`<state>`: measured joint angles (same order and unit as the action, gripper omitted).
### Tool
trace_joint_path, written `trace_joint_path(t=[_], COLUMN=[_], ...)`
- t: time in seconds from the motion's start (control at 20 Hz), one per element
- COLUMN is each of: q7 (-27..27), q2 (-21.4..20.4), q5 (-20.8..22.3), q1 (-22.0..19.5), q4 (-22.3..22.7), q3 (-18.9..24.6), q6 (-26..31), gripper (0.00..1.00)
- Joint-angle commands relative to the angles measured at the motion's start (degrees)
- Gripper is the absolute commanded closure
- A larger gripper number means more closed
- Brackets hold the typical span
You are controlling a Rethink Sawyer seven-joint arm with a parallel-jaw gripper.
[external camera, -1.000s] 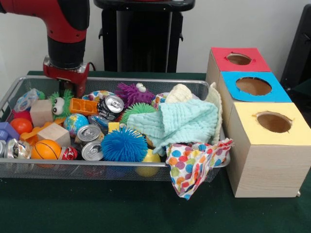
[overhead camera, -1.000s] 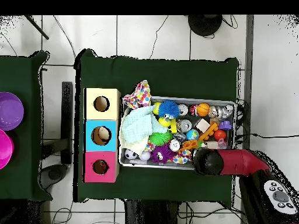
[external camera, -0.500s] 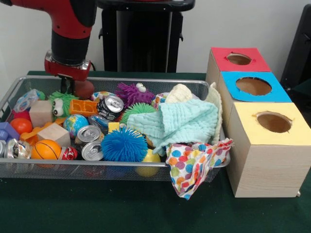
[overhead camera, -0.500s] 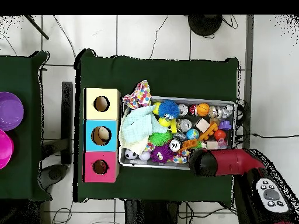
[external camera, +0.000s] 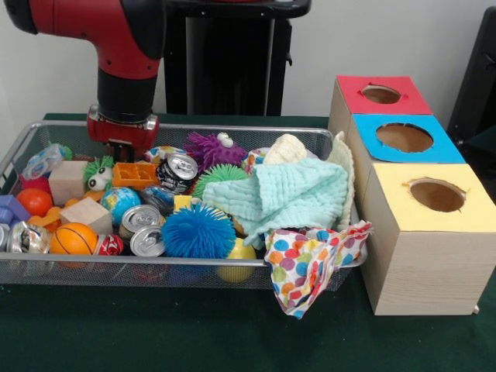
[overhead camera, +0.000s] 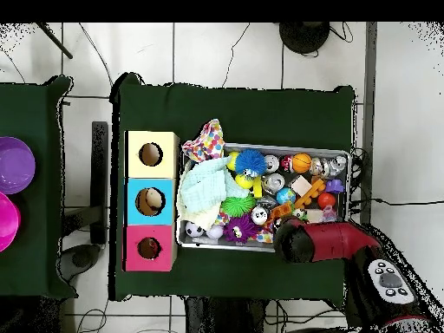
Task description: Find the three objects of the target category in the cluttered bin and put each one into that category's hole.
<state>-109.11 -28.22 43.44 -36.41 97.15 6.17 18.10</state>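
The wire-mesh bin (external camera: pixel 232 129) holds a jumble of toys, cans, blocks and cloths; it also shows in the overhead view (overhead camera: pixel 260 146). My gripper (external camera: pixel 124 149) hangs from the red arm over the bin's far side, just above an orange block (external camera: pixel 134 173) and next to a green fuzzy toy with eyes (external camera: pixel 98 172). Its lower part is hidden among the clutter. In the overhead view the arm's end (overhead camera: pixel 293 241) covers it. The red-surrounded hole (external camera: pixel 380 94) is on the farthest wooden box, and it shows in the overhead view (overhead camera: pixel 148 248).
Blue-surrounded (external camera: pixel 404 137) and yellow-surrounded (external camera: pixel 436 194) holes are on the nearer boxes. Cans (external camera: pixel 180 167), a blue spiky ball (external camera: pixel 198 231), a basketball (external camera: pixel 74 239), a mint cloth (external camera: pixel 287 195) and a polka-dot cloth (external camera: pixel 310 263) over the rim fill the bin.
The arm has moved along the bin's far side toward the boxes and come lower. The dark red ball seen under the gripper half a second ago no longer shows.
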Motion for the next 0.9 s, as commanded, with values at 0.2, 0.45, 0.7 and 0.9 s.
trace_joint_path(t=[0.2,0.45,0.7,0.9], q7=[-0.37,-2.99,-3.99,-4.68], q2=[-3.51,-3.15,-0.82,-0.33], q5=[-6.41,-13.08,-18.87,-22.18], q1=[-1.80,-0.09,0.03,0.89], q4=[-3.63,-3.74,-2.23,-1.34], q3=[6.61,8.56,12.05,13.17], q6=[4.42,8.13,8.09,7.37], gripper=[1.00,1.00,1.00,1.00])
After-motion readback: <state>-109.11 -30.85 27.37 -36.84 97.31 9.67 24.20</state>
